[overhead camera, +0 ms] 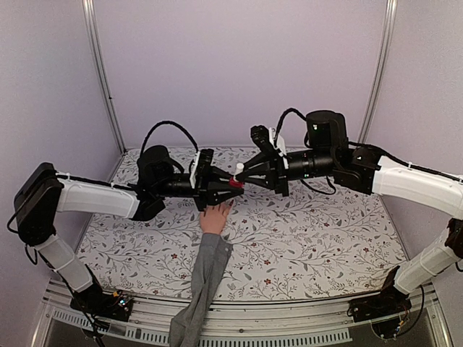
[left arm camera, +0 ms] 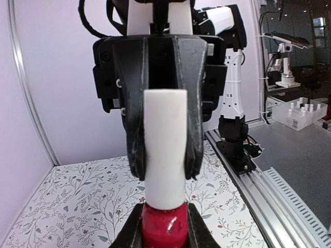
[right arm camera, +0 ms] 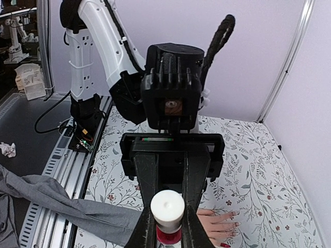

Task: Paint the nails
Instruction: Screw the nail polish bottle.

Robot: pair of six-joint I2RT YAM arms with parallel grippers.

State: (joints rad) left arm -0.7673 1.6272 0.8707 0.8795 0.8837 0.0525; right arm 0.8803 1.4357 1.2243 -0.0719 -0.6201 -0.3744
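Floral surface (overhead camera: 311, 238); nails (right arm camera: 235, 213) of peach mannequin hand (right arm camera: 217, 223) just below my left pincer (left arm camera: 164, 227), clamped on small red polish bottle (left arm camera: 164, 231); right pincer (right arm camera: 169, 227) clamps its white cap (right arm camera: 168, 205).

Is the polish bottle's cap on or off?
On: white cap sits flush atop the red bottle; whether screwed tight, cannot tell.

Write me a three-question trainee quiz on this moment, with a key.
1. True or false: the left gripper is shut on the red bottle.
2. Pick one. The right gripper is clamped on: A) the white cap; B) a grey sleeve; C) nothing.
3. Short answer: what lies on the table just below where the two grippers meet?

Key: 1 true. 2 A. 3 the mannequin hand.
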